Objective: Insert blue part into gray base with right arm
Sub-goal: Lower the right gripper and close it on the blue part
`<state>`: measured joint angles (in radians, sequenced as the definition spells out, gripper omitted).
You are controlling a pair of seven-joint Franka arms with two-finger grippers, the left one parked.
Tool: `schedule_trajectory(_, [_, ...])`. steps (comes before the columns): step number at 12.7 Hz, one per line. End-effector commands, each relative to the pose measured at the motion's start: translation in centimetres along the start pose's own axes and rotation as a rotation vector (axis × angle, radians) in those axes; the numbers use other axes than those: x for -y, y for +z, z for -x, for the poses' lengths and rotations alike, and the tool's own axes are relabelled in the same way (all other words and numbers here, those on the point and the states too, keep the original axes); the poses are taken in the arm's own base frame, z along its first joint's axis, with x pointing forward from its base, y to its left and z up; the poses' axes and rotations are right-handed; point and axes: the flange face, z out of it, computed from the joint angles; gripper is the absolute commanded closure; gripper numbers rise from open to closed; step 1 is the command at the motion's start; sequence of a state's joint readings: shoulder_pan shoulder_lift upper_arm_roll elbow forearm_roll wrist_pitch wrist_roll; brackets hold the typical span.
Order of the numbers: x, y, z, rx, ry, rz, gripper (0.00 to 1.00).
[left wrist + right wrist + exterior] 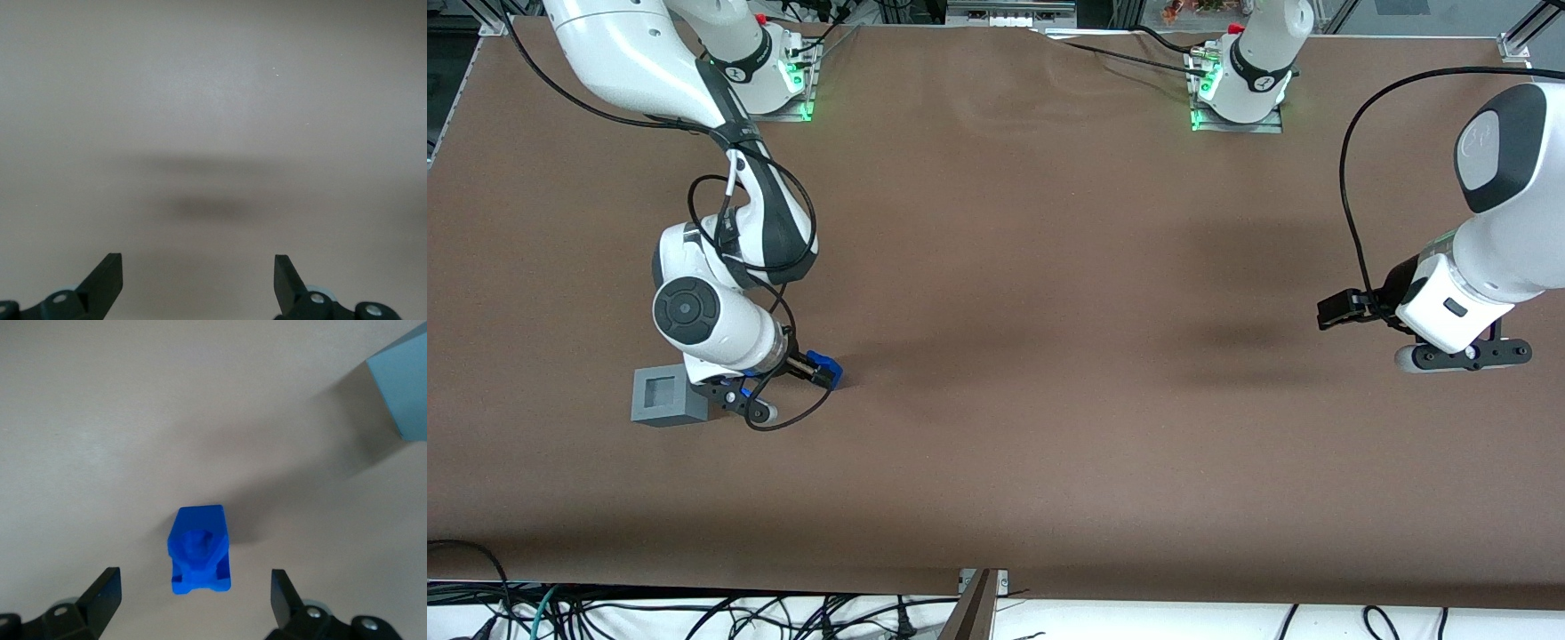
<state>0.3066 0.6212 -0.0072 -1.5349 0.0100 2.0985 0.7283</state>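
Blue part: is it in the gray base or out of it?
Out. The blue part lies on the table, apart from the gray base, below the open gripper's fingers.

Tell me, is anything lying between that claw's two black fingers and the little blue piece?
No. In the right wrist view the open claw hovers above the lumpy bright-blue plastic part, with only bare brown tabletop between finger and part on each side.

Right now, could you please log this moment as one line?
phase: pre-grasp | gripper: open, above blue part, not gripping | blue part: on table | gray base: beside, empty
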Motion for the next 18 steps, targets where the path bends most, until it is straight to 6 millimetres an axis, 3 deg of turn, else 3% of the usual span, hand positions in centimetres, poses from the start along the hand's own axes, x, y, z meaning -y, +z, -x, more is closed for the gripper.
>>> schedule_trajectory(1, [-0.2, 1.2, -0.2, 0.009, 0.017, 0.009, 0.01])
schedule_trajectory(8, [-0.1, 4.1, 0.2, 0.01, 0.013, 0.011, 0.01])
schedule_trajectory(16, [0.3, 6.0, 0.7, 0.029, 0.003, 0.027, 0.01])
schedule_trajectory(18, [0.3, 6.0, 0.7, 0.029, 0.006, 0.026, 0.08])
